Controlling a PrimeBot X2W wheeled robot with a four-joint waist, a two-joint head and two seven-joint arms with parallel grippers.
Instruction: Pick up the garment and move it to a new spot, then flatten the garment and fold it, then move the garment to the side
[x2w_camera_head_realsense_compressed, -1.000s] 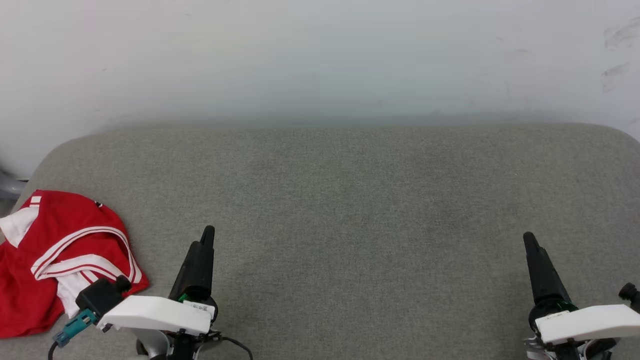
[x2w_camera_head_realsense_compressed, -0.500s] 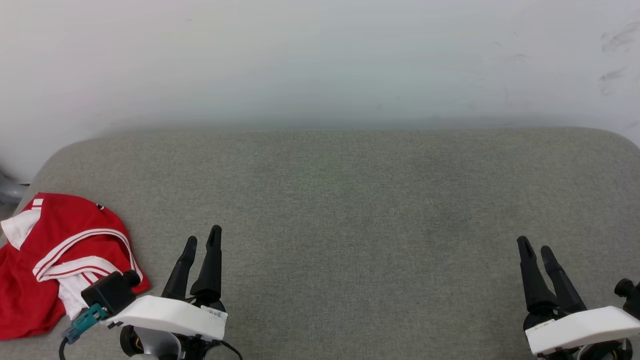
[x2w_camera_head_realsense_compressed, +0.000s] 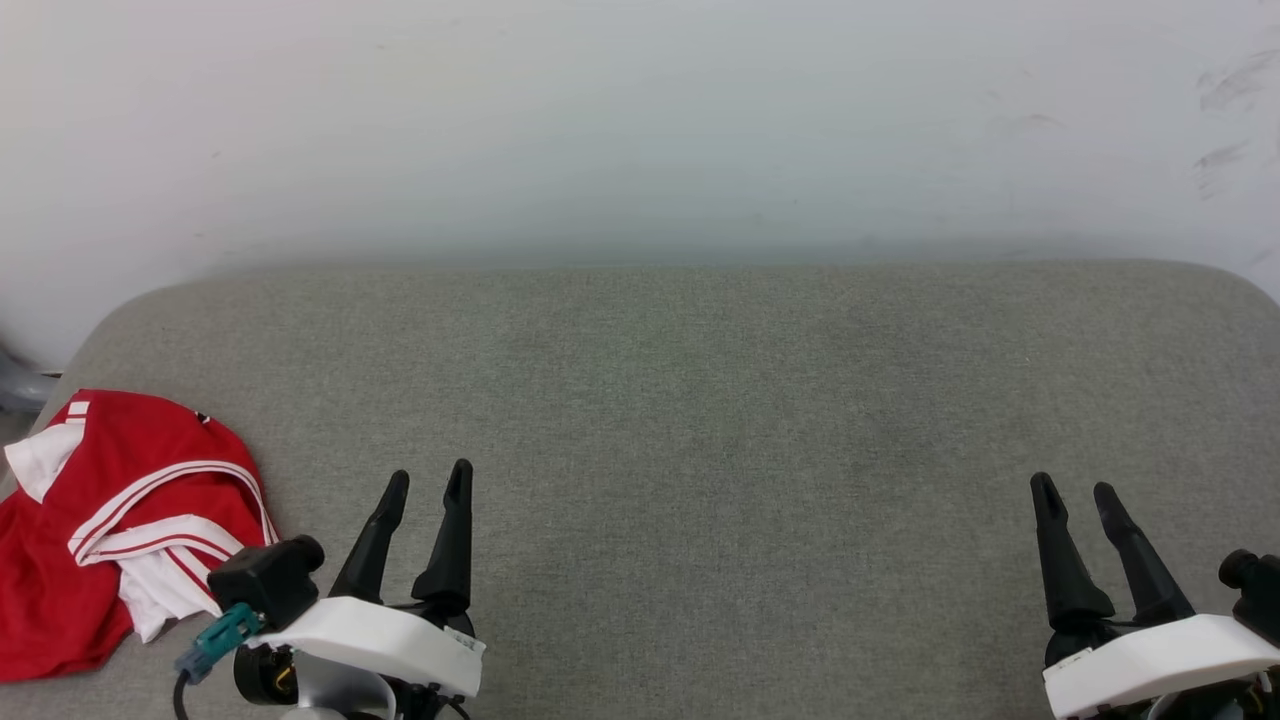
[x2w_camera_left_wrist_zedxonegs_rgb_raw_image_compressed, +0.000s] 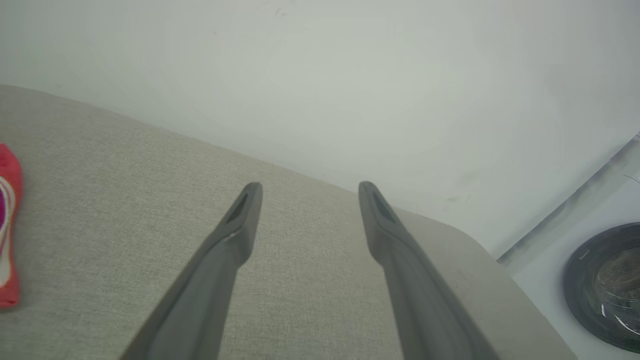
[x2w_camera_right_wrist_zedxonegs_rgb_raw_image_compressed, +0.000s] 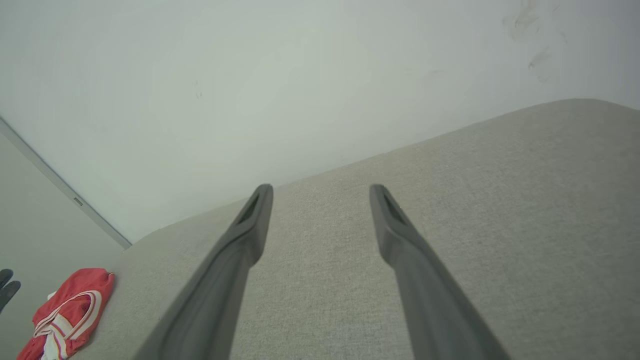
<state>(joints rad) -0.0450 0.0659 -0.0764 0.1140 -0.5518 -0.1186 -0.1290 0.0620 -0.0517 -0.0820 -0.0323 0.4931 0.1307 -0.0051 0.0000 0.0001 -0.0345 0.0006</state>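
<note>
The garment (x2w_camera_head_realsense_compressed: 110, 520), a red jersey with white striped trim, lies crumpled at the left edge of the grey cushioned surface (x2w_camera_head_realsense_compressed: 700, 400). It also shows in the right wrist view as a small heap, the garment (x2w_camera_right_wrist_zedxonegs_rgb_raw_image_compressed: 67, 312), and in the left wrist view as a red sliver, the garment (x2w_camera_left_wrist_zedxonegs_rgb_raw_image_compressed: 7, 225). My left gripper (x2w_camera_head_realsense_compressed: 428, 482) stands open just right of the jersey, apart from it, with nothing between its fingers (x2w_camera_left_wrist_zedxonegs_rgb_raw_image_compressed: 235, 235). My right gripper (x2w_camera_head_realsense_compressed: 1073, 488) is open at the lower right, far from the jersey, its fingers (x2w_camera_right_wrist_zedxonegs_rgb_raw_image_compressed: 395, 220) empty.
A pale wall (x2w_camera_head_realsense_compressed: 640, 120) rises behind the cushion's far edge. A white appliance with a round dark door (x2w_camera_left_wrist_zedxonegs_rgb_raw_image_compressed: 600, 285) stands off the cushion's right end. A grey object (x2w_camera_head_realsense_compressed: 20, 375) sits past the left edge.
Both grippers have turned about their wrists, so each now shows two spread fingers instead of one edge-on. The left gripper has shifted slightly to the right. The jersey lies as before.
</note>
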